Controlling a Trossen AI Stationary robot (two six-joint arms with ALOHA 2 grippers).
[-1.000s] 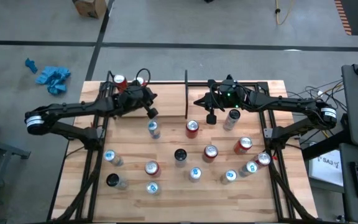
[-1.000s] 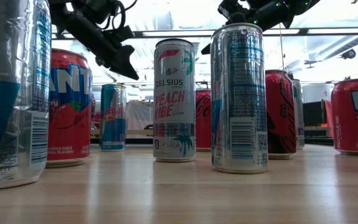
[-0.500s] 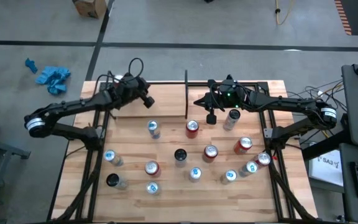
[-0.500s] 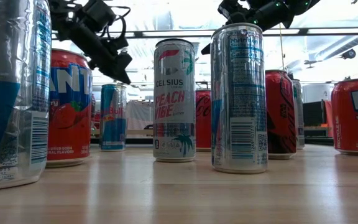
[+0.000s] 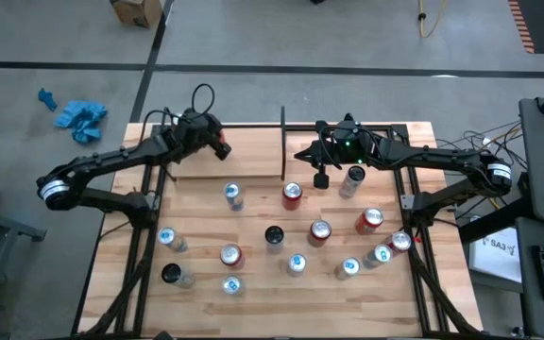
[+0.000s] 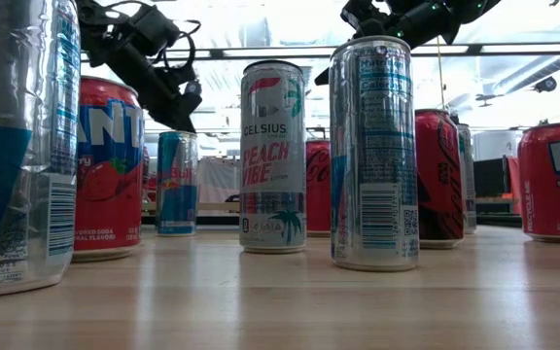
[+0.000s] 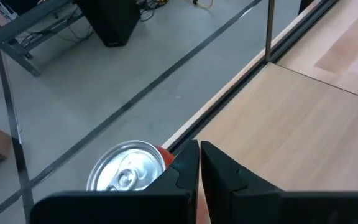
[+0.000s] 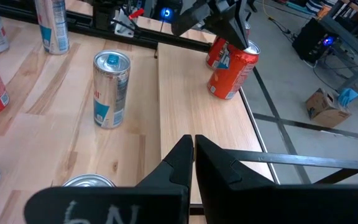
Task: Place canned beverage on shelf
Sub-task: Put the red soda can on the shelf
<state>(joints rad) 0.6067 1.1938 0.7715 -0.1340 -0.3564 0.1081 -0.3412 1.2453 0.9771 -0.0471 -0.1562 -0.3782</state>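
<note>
The left tool hangs over the far left part of the worktop, above the shelf, a narrow bay with a thin black frame and a pale plank floor. Its two dark fingers are pressed together and hold nothing. An orange-red can stands upright on the shelf plank close to its outer edge, just beside this tool. From here, the shut fingers could brush that can as the arm moves, tipping it or nudging it off the open edge toward the floor. The thin frame post stands nearby and could also be clipped.

The right tool waits over the far middle of the worktop, fingers together and empty, close to a silver can it could bump. About a dozen more cans stand scattered across the worktop.
</note>
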